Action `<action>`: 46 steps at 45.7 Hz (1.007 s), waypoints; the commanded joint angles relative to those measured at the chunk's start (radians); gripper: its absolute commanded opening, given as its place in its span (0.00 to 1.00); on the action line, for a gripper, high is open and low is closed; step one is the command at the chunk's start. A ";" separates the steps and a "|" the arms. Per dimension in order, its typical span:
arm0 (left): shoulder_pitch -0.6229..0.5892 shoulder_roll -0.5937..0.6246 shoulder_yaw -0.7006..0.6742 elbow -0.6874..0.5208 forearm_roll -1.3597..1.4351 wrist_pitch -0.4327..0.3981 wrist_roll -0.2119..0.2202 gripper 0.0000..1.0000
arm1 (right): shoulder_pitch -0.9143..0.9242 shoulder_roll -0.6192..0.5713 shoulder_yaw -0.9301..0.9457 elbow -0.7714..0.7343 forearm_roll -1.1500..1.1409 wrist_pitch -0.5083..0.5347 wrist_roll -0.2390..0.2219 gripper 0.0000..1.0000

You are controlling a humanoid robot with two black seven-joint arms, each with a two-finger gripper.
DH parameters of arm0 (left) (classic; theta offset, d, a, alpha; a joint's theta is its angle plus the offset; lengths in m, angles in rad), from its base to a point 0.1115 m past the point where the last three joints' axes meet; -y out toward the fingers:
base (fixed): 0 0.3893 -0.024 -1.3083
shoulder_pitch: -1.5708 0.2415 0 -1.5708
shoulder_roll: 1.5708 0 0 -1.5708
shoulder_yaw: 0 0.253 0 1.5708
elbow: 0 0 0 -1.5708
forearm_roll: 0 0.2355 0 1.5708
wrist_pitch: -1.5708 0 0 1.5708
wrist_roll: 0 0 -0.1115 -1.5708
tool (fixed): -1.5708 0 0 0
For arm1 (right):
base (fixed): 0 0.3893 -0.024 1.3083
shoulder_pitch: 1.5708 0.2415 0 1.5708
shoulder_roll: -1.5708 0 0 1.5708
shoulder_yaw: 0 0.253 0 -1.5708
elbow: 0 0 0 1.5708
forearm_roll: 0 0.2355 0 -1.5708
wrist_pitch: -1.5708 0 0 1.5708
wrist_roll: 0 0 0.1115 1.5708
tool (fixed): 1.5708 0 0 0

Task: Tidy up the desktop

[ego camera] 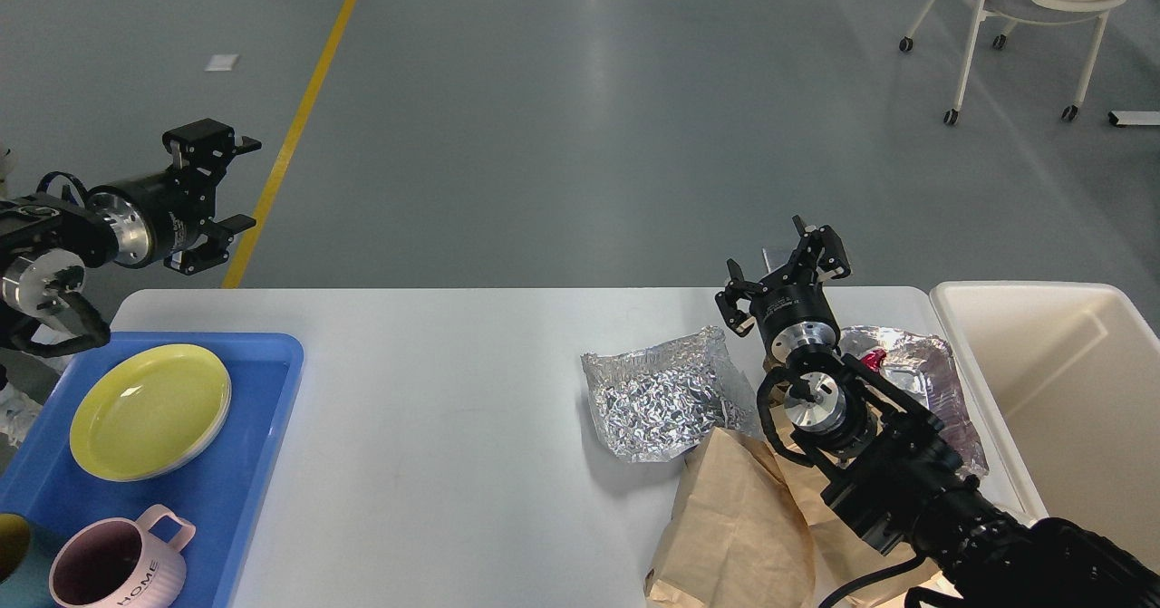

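The white desktop (453, 409) fills the lower half of the head view. A crumpled sheet of silver foil (657, 400) lies on its right half, with a brown paper bag (739, 522) in front of it and a second foil piece (915, 377) with something red on it near the right edge. My right gripper (784, 273) hangs open over the desk's far edge, just behind the foil, holding nothing. Beyond the desk's far left corner, my left gripper (227, 187) is open and empty, raised above the floor.
A blue tray (263, 427) at the left end carries a yellow plate (149, 409), a pink mug (118, 567) and a teal cup (14, 558). A cream-white bin (1060, 381) stands against the desk's right end. A wheeled chair (1033, 10) stands far back right.
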 commanded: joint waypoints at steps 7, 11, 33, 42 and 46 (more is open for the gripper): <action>0.261 -0.188 -0.512 0.172 -0.048 0.020 -0.005 0.98 | 0.000 0.000 0.000 0.000 0.000 0.000 0.000 1.00; 0.298 -0.241 -0.634 0.199 -0.048 0.021 -0.028 0.98 | 0.000 0.000 0.000 0.000 0.000 0.000 0.000 1.00; 0.370 -0.392 -0.784 0.368 -0.044 -0.005 -0.295 0.99 | 0.000 0.000 0.000 0.000 0.000 0.000 0.000 1.00; 0.371 -0.393 -0.784 0.368 -0.044 -0.025 -0.304 0.99 | 0.000 0.000 0.000 0.000 0.000 0.000 0.000 1.00; 0.371 -0.393 -0.784 0.367 -0.044 -0.025 -0.304 0.99 | 0.000 0.000 0.000 0.000 0.000 0.000 0.000 1.00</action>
